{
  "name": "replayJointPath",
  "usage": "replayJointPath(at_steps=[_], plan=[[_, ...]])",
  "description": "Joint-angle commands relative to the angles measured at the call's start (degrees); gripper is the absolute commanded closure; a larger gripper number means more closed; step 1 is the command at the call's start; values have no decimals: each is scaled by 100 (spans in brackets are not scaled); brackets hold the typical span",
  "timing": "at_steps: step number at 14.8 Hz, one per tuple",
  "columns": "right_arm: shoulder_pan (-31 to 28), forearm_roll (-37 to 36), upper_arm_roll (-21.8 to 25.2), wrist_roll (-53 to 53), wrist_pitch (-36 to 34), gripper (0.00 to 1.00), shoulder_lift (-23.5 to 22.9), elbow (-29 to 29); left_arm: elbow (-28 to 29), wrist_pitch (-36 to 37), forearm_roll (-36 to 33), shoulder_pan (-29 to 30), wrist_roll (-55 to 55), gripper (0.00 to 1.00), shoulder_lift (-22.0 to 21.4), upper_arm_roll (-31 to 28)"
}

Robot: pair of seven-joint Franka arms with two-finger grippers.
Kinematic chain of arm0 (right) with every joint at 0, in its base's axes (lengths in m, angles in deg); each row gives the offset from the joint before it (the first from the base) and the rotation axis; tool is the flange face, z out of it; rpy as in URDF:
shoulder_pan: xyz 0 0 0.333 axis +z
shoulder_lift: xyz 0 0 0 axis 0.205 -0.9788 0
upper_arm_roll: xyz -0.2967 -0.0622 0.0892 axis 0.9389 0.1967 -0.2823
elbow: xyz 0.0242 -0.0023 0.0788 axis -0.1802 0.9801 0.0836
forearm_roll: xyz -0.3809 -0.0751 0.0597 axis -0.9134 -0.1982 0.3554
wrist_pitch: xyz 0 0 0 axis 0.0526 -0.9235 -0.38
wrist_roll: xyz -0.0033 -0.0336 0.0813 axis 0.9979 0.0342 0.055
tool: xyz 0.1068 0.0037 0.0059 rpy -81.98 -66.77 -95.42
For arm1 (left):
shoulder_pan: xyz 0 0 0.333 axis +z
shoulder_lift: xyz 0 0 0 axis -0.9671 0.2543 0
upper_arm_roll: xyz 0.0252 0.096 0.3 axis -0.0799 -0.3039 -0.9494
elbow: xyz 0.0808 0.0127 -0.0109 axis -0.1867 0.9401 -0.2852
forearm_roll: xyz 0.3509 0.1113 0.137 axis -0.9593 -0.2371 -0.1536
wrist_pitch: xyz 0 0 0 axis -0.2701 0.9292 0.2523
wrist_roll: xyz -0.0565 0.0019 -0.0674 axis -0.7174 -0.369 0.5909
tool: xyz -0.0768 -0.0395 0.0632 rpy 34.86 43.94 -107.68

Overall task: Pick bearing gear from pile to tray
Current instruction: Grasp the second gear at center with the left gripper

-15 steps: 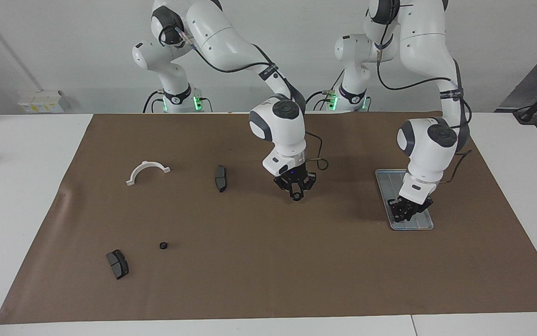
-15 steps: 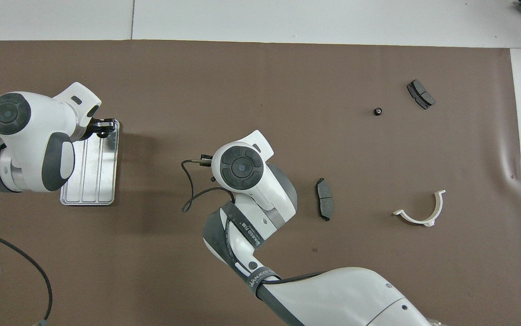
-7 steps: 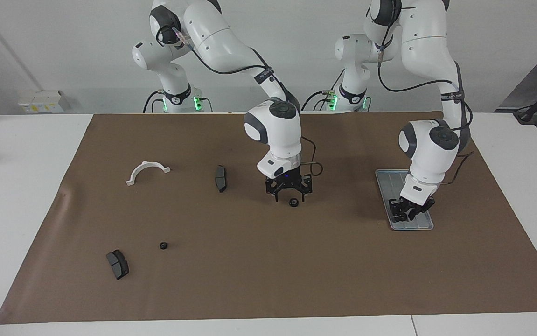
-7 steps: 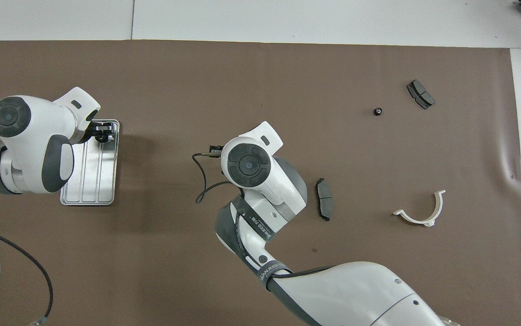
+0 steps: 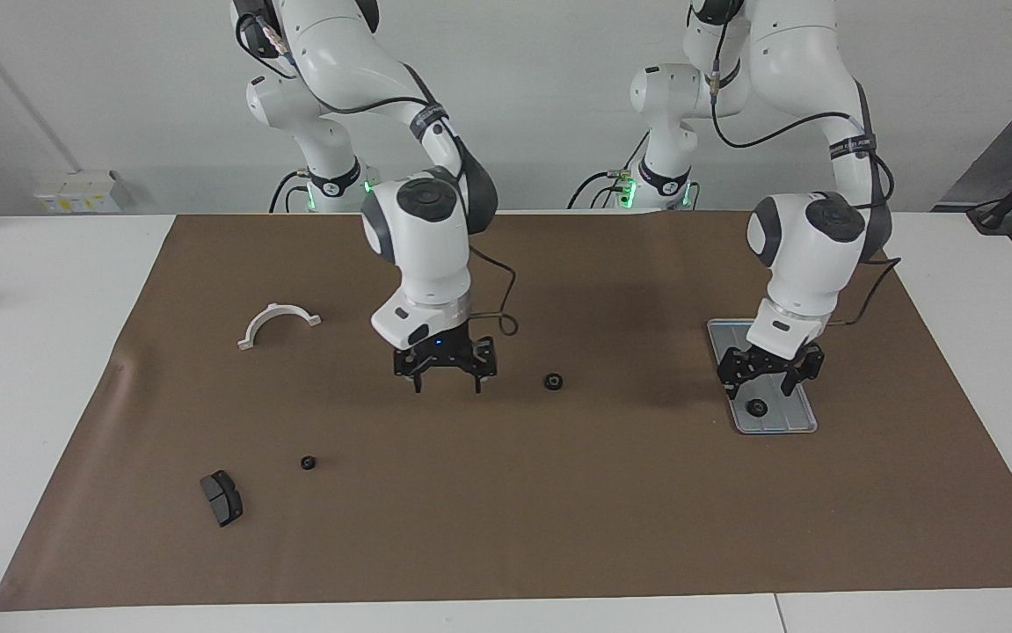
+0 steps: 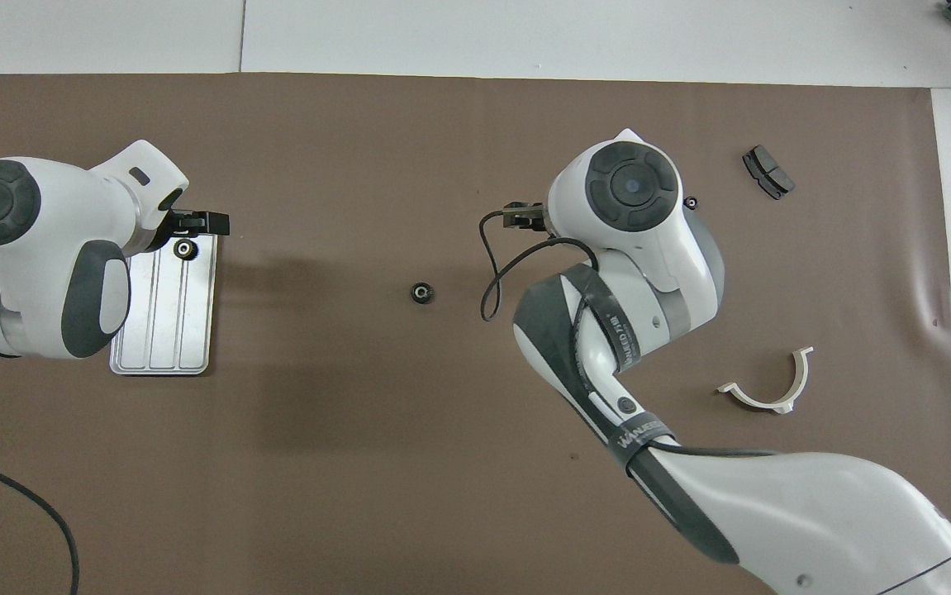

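Note:
The silver tray [image 5: 789,418] lies on the brown mat at the left arm's end; it also shows in the overhead view [image 6: 165,326]. A black gear [image 5: 758,407] lies in it at the end farthest from the robots [image 6: 185,249]. My left gripper [image 5: 768,387] is open and empty just above that gear. A second gear [image 5: 553,381] lies alone mid-mat [image 6: 421,292]. My right gripper [image 5: 447,385] is open and empty, well above the mat beside that gear, toward the pile. A third gear [image 5: 308,462] lies in the pile [image 6: 691,201].
A white half-ring bracket [image 5: 277,323] and a dark brake pad [image 5: 222,498] lie at the right arm's end of the mat. The right arm hides another pad beneath its wrist. In the overhead view the bracket [image 6: 768,390] and pad [image 6: 767,172] show too.
The right gripper opened, left its gear mid-mat and swung toward the pile. The left gripper opened, left a gear in the tray and rose a little.

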Motion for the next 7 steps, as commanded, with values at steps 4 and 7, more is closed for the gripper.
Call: replayJointPath(at_steps=[4,7], plan=[[-1063,363,-120,-2437,-14,0,-172,153,-223,303,-112,-1252,-1233,0,58,-66],[-1616,476,-129,-3536,100,0,-550,13,-415,311,-225,-1832,-1849,0,374,-83]])
